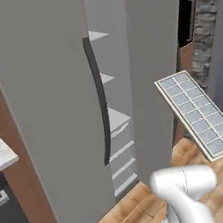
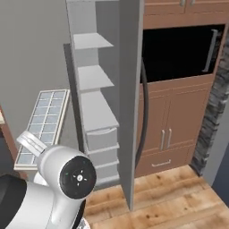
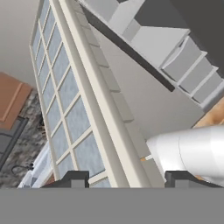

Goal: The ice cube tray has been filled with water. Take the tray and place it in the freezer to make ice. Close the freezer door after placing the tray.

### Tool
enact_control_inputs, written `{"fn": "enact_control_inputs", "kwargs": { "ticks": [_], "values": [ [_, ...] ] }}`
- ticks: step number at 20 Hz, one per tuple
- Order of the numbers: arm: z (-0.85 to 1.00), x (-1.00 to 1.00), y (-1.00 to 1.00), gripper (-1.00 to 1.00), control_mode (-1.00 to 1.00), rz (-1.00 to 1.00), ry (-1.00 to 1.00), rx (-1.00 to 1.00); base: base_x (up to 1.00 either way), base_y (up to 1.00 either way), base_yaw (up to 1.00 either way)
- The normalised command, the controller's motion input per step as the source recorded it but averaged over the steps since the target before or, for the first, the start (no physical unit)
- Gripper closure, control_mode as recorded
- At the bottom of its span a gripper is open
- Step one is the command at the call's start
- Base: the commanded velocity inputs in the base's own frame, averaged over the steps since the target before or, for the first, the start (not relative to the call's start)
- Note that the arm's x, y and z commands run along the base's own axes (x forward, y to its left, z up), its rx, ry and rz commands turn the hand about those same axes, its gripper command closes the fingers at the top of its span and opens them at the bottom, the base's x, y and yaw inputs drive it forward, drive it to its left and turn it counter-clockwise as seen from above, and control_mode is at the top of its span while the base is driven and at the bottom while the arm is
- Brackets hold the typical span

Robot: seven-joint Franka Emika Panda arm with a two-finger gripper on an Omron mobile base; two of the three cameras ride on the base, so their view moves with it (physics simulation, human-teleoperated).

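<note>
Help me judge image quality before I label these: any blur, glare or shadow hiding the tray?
Left base view: the ice cube tray is sharp, evenly lit, without glare. Right base view: the arm covers the tray's lower corner; the freezer shelves are softly shaded. Hand view: tray close and steeply foreshortened, no blur.

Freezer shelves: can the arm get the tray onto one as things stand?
Probably yes: the freezer stands open, its shelves bare, and the end effector holds the ice cube tray beside the opening.

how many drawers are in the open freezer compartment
3 drawers show in the freezer, stacked below its shelves: top, middle, bottom. The arm hides none of them.
</note>
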Motion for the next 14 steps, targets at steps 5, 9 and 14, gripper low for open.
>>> {"fn": "enact_control_inputs", "kwargs": {
  "ticks": [5,9,14],
  "values": [
    [0.00,0.00,0.00,1.00,1.00,0.00,0.00,0.00,0.83,-0.35,0.26],
    [0.00,0.00,0.00,1.00,1.00,0.00,0.00,0.00,0.83,-0.34,0.01],
    [0.00,0.00,0.00,1.00,1.00,0.00,0.00,0.00,0.59,-0.07,0.00]
  ]
}}
